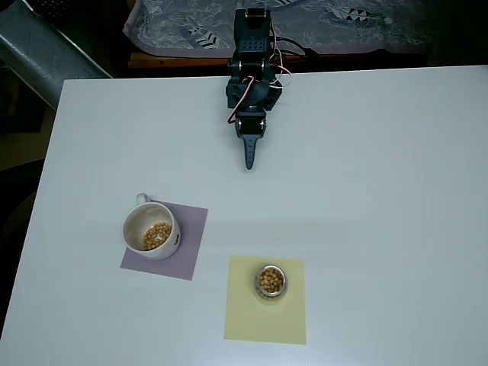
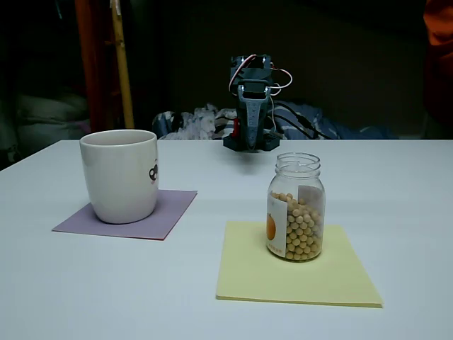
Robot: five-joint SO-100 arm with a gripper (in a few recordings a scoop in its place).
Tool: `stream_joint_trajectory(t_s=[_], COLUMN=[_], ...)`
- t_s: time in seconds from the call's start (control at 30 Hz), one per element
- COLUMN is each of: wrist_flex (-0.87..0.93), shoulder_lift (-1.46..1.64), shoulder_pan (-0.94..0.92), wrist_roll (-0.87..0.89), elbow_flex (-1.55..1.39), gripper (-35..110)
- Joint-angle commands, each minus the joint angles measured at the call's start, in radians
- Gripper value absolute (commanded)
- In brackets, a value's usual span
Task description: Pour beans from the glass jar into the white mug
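A folded arm rests at the far edge of a white bench (image 1: pixel 381 152), its jaws (image 1: pixel 248 156) pressed together and pointing down, well apart from everything. The glass jar (image 2: pixel 296 207) of beans (image 2: pixel 303 230) stands upright on a yellow mat (image 1: pixel 266 313); the white mug (image 2: pixel 119 175), some beans inside, sits on a purple mat (image 1: pixel 187 244). Nothing is grasped yet, so the next move is likely reaching across open bench, spreading the jaws around the jar.

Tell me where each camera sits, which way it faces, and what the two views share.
Overhead view: above the table, looking straight down; the arm's base sits at the top edge, gripper pointing down the picture.
Fixed view: low at the table's near edge, looking across toward the arm; the gripper hangs at the far side.
Shared: white mug on a purple mat, glass jar of beans on a yellow mat.
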State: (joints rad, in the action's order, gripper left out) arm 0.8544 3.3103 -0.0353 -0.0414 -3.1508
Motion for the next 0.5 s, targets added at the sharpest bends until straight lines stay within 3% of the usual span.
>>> stream_joint_trajectory(t_s=[0.0,0.23,0.47], wrist_flex=[0.009,0.009,0.075], shoulder_lift=[0.038,0.038,0.038], shoulder_pan=[0.005,0.005,-0.052], wrist_roll=[-0.008,0.003,-0.216], elbow_flex=[-0.009,-0.009,0.067], gripper=[0,2,35])
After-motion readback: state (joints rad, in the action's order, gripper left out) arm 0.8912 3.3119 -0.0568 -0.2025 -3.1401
